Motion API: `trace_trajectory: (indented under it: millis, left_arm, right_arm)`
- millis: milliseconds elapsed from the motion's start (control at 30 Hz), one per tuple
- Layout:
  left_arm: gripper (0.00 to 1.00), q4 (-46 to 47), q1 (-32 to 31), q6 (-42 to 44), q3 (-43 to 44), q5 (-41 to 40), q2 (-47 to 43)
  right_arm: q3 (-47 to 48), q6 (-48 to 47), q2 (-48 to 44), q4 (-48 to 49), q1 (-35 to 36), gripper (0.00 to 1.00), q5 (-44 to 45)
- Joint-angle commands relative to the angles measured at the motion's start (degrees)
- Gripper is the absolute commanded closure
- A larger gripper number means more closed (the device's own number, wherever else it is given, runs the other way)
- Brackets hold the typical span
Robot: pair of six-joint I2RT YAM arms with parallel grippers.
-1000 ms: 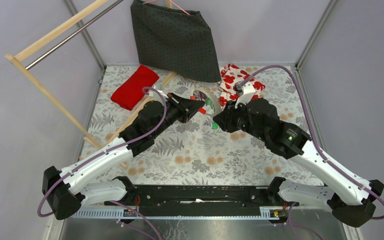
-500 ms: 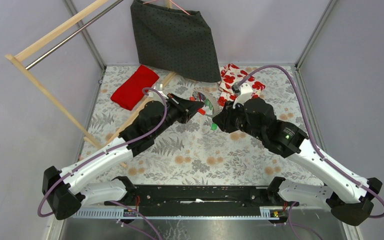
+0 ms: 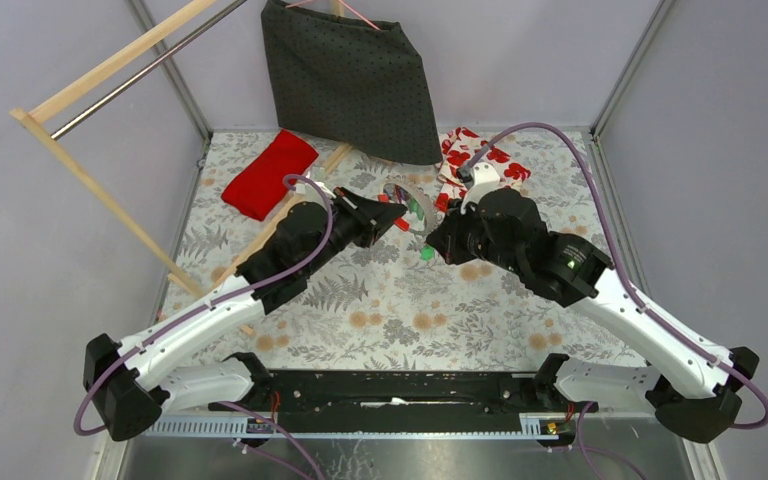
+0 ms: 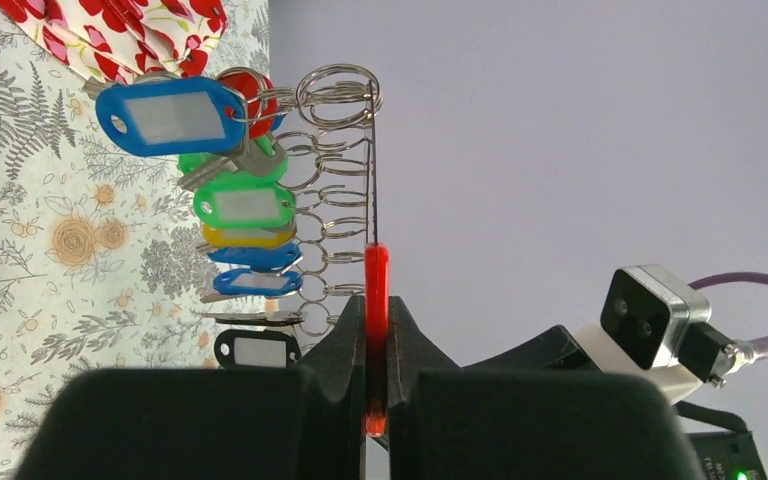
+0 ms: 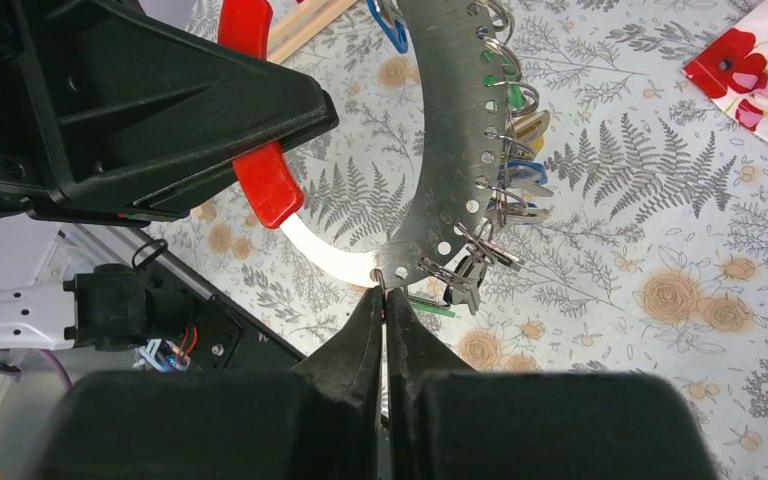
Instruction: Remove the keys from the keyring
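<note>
left claw [image 4: 376, 312] clamped on red section of keyring [image 4: 372, 150] | right claw [image 5: 384, 296] pinched tight on its silvery rim | keys [image 4: 245, 205] hang from small rings, white label inserts blank | keyring aloft over floral surface [image 5: 610, 330]

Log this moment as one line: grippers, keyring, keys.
left gripper: shut on red section of keyring | right gripper: shut, tips at keyring rim, grip unclear | keys: hanging on keyring
</note>
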Motion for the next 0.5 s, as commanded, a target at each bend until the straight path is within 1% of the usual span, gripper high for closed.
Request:
trace_trajectory:
  millis: [0,100,333,467]
  left_arm:
    - [1.0,5.1,-0.2,1.1,0.1,3.1,-3.4]
    - [1.0,6.3,-0.1,3.3,-1.1,4.7,-3.5]
    - [1.0,6.2,-0.2,13.3,-1.0,8.8,-3.3]
    - [1.0,5.7,-0.2,18.9,-0.6,11.0,-3.0]
  right_arm:
    - [5.2,-0.3,2.1,-6.3,0.2,0.99,-0.9]
    - [6.6,-0.3,2.8,-8.6,0.1,1.0,-4.1]
    - [12.2,-2.1,6.3,-16.3,0.1,1.0,-9.7]
    - [15.8,-3.0,8.7,-20.9,0.1,1.0,-11.4]
